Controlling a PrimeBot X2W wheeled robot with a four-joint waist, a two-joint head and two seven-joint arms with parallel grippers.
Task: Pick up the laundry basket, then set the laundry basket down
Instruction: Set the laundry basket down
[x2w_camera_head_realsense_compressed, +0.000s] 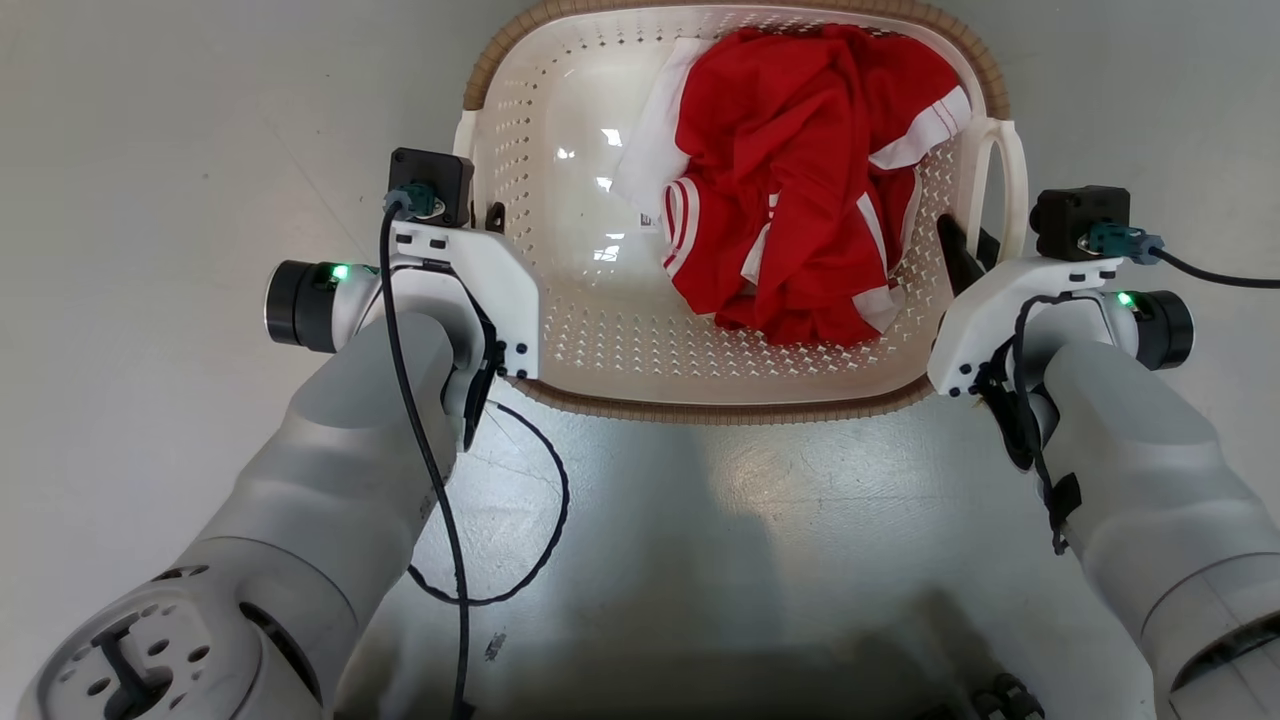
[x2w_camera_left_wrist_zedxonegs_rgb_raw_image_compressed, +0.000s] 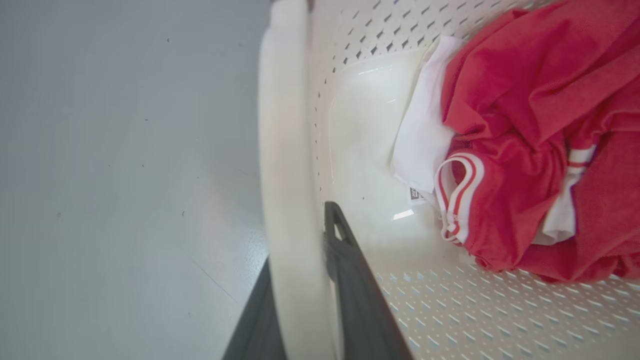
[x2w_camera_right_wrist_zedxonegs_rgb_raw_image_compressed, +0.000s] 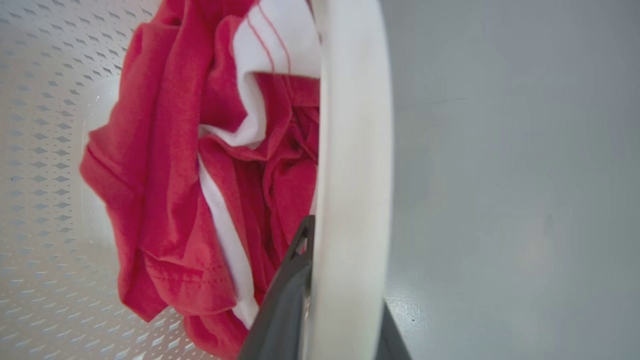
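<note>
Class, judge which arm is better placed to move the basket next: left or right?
Neither alone: left fingers clamp the left handle, right fingers the right handle; both likely carry the basket.

small garment tag (x2w_camera_left_wrist_zedxonegs_rgb_raw_image_compressed: 415, 194), print unreadable

Clearance around laundry basket (x2w_camera_head_realsense_compressed: 580, 330)

Open floor (x2w_camera_head_realsense_compressed: 150, 150) flanks it on both sides. Inside, the left half is free; red-and-white clothes (x2w_camera_head_realsense_compressed: 800, 200) fill the right half. The left gripper (x2w_camera_left_wrist_zedxonegs_rgb_raw_image_compressed: 300, 250) and right gripper (x2w_camera_right_wrist_zedxonegs_rgb_raw_image_compressed: 345, 265) occupy both side handles (x2w_camera_head_realsense_compressed: 1016, 185).
</note>
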